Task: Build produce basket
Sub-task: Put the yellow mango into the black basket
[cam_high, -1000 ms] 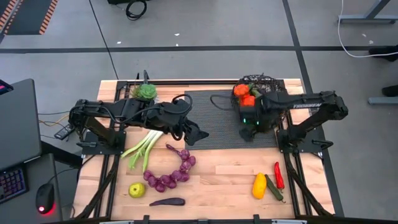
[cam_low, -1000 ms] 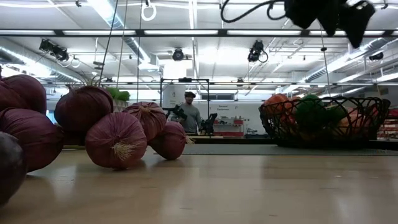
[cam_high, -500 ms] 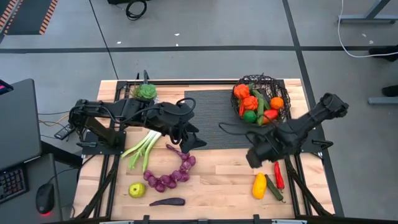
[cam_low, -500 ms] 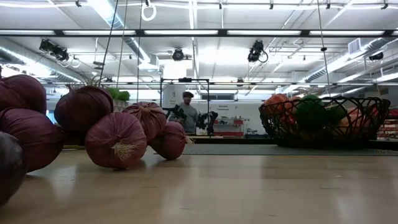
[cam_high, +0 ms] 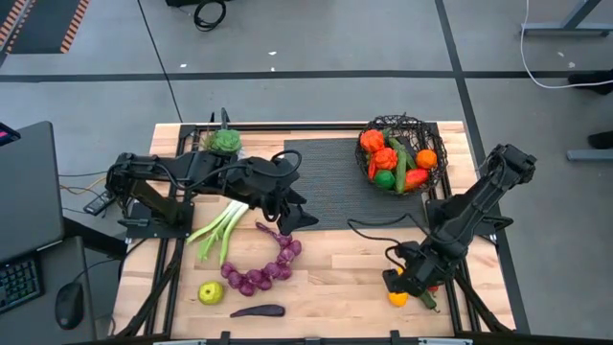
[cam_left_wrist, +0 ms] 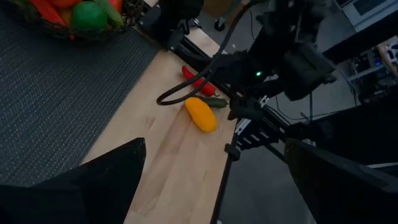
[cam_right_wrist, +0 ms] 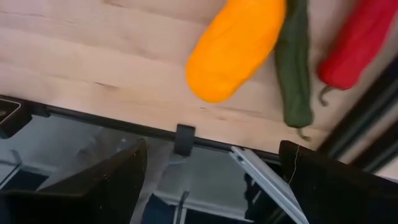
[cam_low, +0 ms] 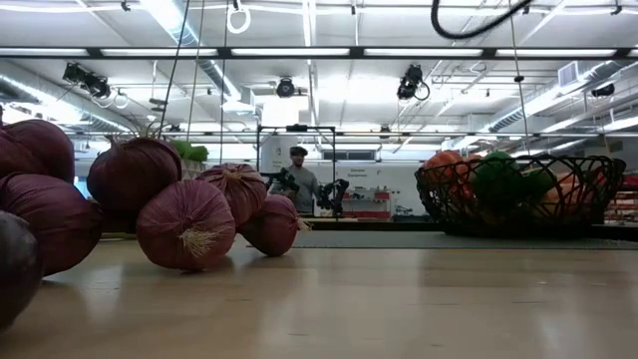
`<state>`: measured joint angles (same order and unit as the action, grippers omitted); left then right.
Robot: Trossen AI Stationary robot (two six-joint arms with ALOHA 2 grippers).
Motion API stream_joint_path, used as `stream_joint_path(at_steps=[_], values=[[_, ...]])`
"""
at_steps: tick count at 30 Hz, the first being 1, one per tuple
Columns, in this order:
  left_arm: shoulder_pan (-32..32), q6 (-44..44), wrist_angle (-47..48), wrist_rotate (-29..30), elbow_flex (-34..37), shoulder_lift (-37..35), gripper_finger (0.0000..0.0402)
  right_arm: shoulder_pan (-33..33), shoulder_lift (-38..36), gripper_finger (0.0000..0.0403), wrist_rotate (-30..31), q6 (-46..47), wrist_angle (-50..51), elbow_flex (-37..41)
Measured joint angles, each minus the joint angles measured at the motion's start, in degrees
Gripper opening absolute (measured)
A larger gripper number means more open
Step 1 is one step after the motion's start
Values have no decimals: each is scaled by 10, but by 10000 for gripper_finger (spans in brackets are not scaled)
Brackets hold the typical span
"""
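Right gripper [cam_high: 400,281] hangs low over the front right part of the table [cam_high: 335,278], directly above the yellow pepper [cam_high: 397,296], with its fingers [cam_right_wrist: 99,186] spread wide and nothing between them. Its wrist view shows the pepper lying on the wood just beside a dark green chilli [cam_right_wrist: 295,68], and a red chilli [cam_right_wrist: 357,43] next to that — all three close to the table's front edge.

At the left, the left gripper [cam_high: 299,213] hovers above the edge of the dark mat [cam_high: 330,187], near the middle of the table, its jaws also apart and empty. Its wrist view looks across the mat toward the right arm and the yellow pepper.

Set on the back right corner of the mat, the basket [cam_high: 399,153] holds orange, red and green produce. In the low view it stands at the right, well behind the foreground.

A curved string of purple onions [cam_high: 263,268] lies on the wood in front of the left gripper — it fills the left side of the low view. Beside it lies a leek [cam_high: 218,230], and nearer the front edge a yellow-green apple [cam_high: 211,291] and a dark aubergine [cam_high: 257,310]. A green leafy vegetable sits at the back left of the table.

Beyond the table, a person [cam_low: 298,179] stands far off in the room.
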<state>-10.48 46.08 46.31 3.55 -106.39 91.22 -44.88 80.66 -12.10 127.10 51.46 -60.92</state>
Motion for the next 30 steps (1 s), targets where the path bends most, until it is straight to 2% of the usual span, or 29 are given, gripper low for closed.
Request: stream_joint_path(at_steps=[5,14,30], values=[[0,20,0,0,0,0,391,-4,0,366,3,5,-84,61],[-16,44,3,0,0,0,391,-2,0,366,17,7,-96,119],[-50,91,3,0,0,0,391,5,0,356,65,2,-250,241]])
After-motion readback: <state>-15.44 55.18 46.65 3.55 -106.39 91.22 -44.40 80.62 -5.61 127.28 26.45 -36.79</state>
